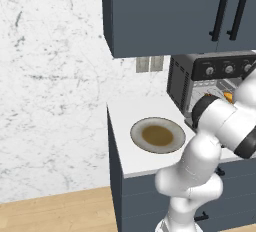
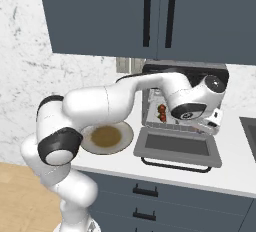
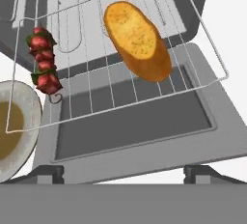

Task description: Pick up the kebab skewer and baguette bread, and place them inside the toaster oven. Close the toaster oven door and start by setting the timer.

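Already the kebab skewer (image 3: 44, 62) and the baguette bread (image 3: 137, 39) lay on the toaster oven (image 2: 182, 71) rack, the claw (image 2: 214, 118) was wide and held nothing, while the toaster oven door (image 3: 135, 121) hung open and the timer waited.

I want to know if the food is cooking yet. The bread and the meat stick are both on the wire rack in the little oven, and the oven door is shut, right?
Not quite. The toaster oven door is open, folded down flat onto the counter; the right base view shows it. The baguette bread and the kebab skewer do lie on the wire rack.
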You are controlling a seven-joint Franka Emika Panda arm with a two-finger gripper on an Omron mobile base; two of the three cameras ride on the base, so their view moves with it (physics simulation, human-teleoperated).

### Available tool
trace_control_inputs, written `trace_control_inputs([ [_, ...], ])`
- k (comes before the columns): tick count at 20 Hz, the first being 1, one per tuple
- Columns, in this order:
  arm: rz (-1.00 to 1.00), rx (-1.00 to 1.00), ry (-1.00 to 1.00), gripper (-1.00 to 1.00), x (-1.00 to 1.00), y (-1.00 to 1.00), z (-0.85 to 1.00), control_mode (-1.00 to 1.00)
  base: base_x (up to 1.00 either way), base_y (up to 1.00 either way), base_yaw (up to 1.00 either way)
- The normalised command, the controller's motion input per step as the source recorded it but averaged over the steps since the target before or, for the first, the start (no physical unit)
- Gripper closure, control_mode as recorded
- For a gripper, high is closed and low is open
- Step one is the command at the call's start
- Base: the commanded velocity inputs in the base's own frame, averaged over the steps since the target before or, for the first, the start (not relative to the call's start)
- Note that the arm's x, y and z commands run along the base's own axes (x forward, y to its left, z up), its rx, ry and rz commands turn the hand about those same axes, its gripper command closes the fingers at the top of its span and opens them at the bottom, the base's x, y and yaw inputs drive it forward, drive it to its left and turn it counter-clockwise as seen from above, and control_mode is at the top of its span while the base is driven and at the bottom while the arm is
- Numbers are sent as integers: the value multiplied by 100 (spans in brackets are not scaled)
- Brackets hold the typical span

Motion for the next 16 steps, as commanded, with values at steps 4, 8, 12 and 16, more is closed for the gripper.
trace_control_inputs([
  [4,-37,0,3,-100,-34,34,-24,-100,0,0,0],
  [8,-4,0,23,-100,9,-12,11,-100,0,0,0],
  [12,0,-6,13,-100,-4,5,-26,-100,0,0,0],
  [16,0,-7,1,-100,-3,4,-27,-100,0,0,0],
])
